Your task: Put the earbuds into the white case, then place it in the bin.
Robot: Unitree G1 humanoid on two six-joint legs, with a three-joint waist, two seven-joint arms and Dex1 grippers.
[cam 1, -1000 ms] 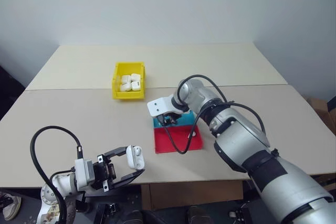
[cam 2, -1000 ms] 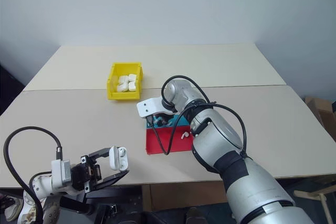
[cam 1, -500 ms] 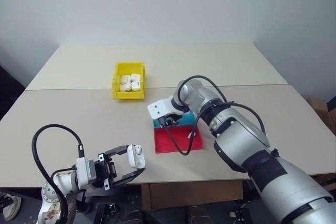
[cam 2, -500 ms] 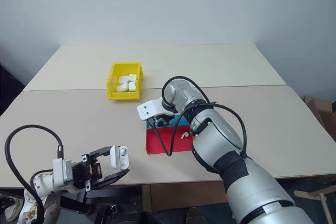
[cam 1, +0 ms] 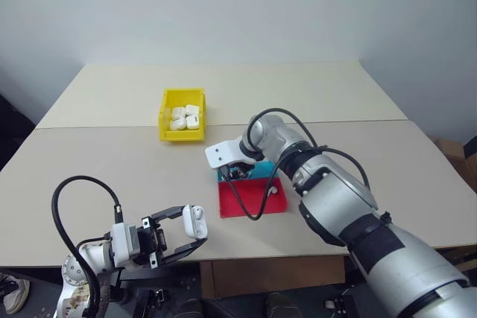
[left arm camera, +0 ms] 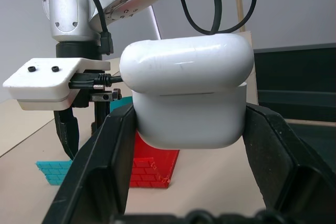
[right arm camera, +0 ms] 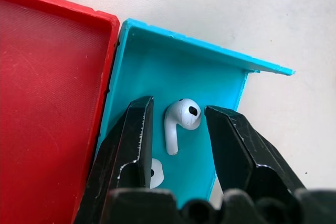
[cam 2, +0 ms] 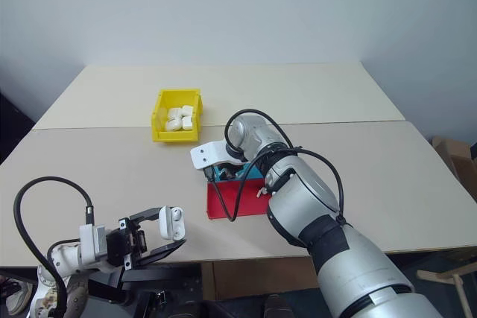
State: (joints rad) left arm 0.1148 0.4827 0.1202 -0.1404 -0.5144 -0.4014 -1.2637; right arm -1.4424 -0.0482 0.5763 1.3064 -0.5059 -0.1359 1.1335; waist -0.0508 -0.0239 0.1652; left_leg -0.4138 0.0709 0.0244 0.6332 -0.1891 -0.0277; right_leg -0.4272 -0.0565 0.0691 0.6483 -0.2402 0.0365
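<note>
Currently my right gripper [right arm camera: 176,129] hangs over the tray's blue compartment [right arm camera: 157,66], jaws apart around one earbud [right arm camera: 178,119], not yet clamped; a second earbud [right arm camera: 155,173] lies beside it. My left gripper [cam 1: 182,234] is clamped on the white case [cam 1: 194,222] near the bench [cam 1: 112,161] edge. Both earbuds remain to load; the bin [cam 1: 165,109] already holds several cases.

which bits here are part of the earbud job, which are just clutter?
In the job:
- earbud between the open right gripper fingers, in the blue tray
- white case held by the left gripper
- yellow bin

Just there:
- red tray
- white cases already in the bin
</note>
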